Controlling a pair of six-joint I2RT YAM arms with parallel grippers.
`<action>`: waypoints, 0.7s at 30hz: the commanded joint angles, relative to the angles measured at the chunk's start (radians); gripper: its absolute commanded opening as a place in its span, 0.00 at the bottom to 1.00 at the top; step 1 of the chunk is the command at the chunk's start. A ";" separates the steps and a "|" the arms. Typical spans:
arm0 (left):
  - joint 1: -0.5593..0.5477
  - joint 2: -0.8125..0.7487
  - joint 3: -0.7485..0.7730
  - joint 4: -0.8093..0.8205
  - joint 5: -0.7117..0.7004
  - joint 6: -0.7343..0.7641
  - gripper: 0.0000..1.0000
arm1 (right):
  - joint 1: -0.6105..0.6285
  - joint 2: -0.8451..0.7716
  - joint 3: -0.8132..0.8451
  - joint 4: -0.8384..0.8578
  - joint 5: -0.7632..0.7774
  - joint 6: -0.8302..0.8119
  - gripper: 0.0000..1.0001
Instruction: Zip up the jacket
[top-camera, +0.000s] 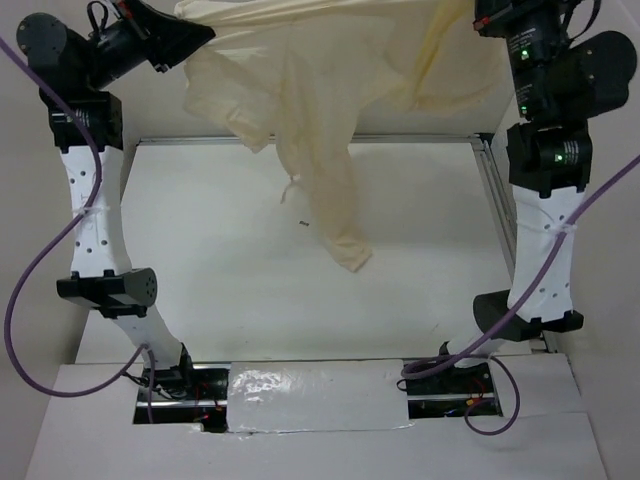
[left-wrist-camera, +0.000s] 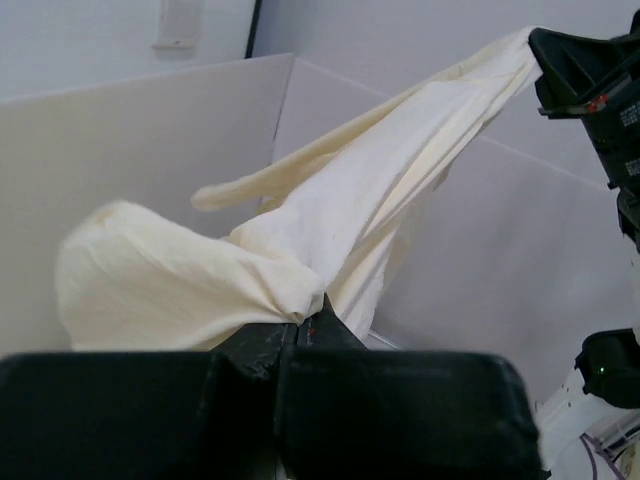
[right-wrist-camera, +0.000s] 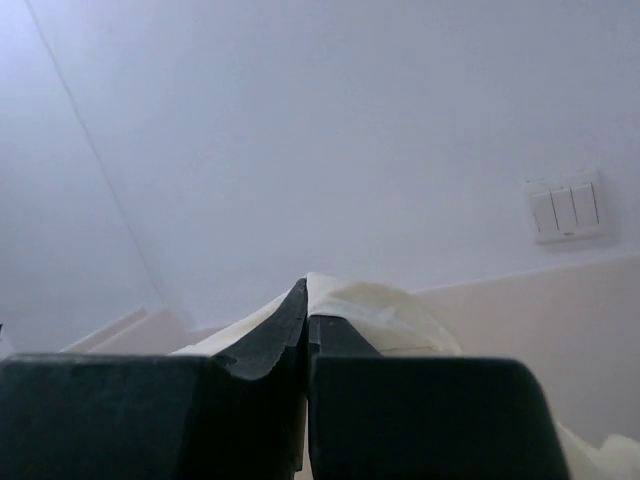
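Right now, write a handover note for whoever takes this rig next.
Left gripper: shut on the soft, pale cream-yellow fabric jacket.
Right gripper: shut on the same jacket.
The jacket hangs bunched between them over the white table, with one part dangling in the middle.
Done: jacket picked up.
Left: spread it, find the zipper pull, zip up. No zipper can be made out.

A white worktop (top-camera: 250, 270) fills the middle of the top view, fenced by pale boards (left-wrist-camera: 150, 170). Plain white walls (right-wrist-camera: 300, 120) stand behind, and a three-rocker light switch (right-wrist-camera: 565, 210) sits at the right.
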 joint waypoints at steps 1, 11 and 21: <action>0.093 -0.039 -0.028 0.066 -0.026 0.029 0.00 | -0.079 0.014 0.052 0.049 0.088 -0.081 0.00; -0.040 -0.630 -1.043 -0.037 -0.181 0.310 0.00 | -0.001 -0.511 -1.157 -0.003 0.036 -0.022 0.00; -0.251 -1.089 -1.789 -0.300 -0.460 0.039 0.00 | 0.264 -0.825 -1.784 -0.198 0.148 0.277 0.00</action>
